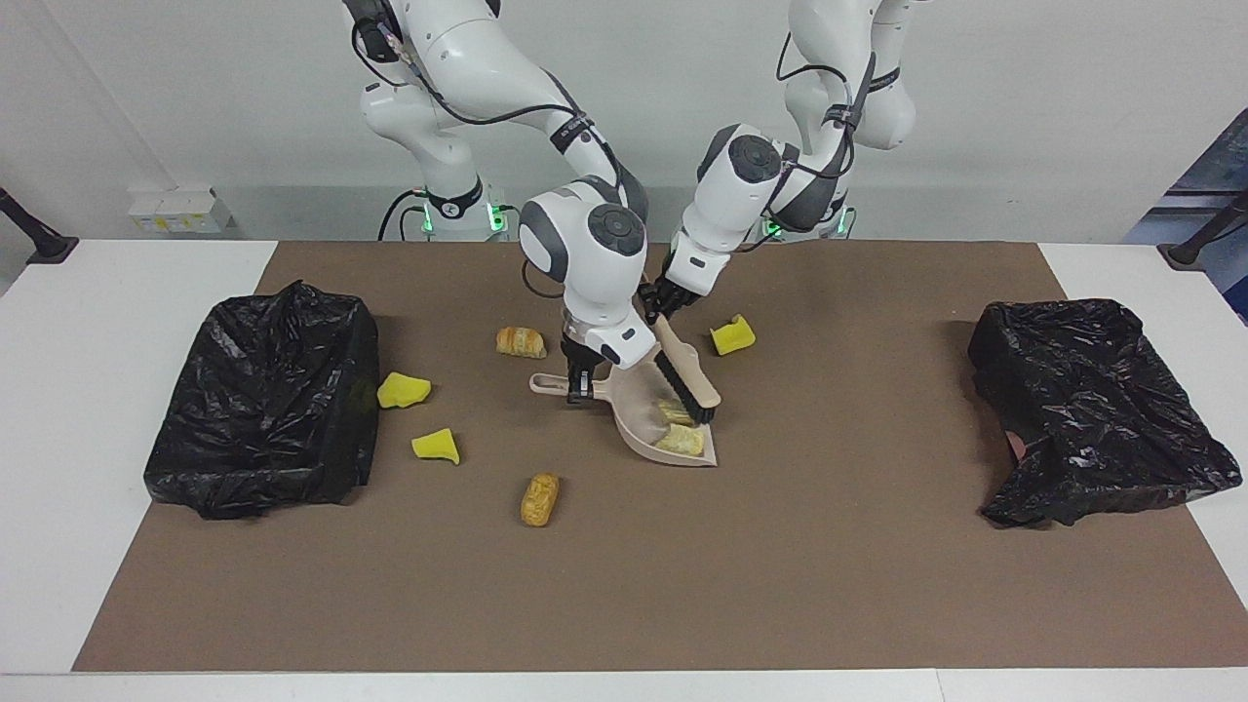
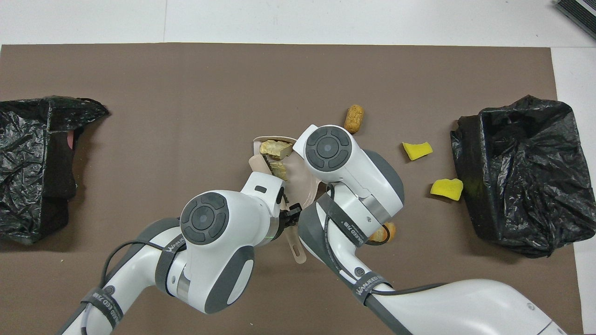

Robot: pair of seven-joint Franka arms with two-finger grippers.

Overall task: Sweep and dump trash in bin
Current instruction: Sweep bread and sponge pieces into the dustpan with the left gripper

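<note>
My right gripper (image 1: 579, 380) is shut on the handle of the beige dustpan (image 1: 639, 424), which lies on the brown mat. My left gripper (image 1: 655, 300) is shut on the brush (image 1: 687, 382), whose black bristles rest in the pan's mouth. Two golden-brown lumps of trash (image 1: 680, 439) lie inside the pan (image 2: 301, 186), seen from above at the pan's open end (image 2: 275, 148). Loose trash on the mat: a yellow chunk (image 1: 733, 336), a bread lump (image 1: 520, 341), two yellow chunks (image 1: 403, 390) (image 1: 435, 446) and another bread lump (image 1: 539, 498).
A bin lined with a black bag (image 1: 263, 400) stands at the right arm's end of the table, beside the two yellow chunks. A second black-bagged bin (image 1: 1092, 409) stands at the left arm's end. The brown mat (image 1: 624, 585) covers the table's middle.
</note>
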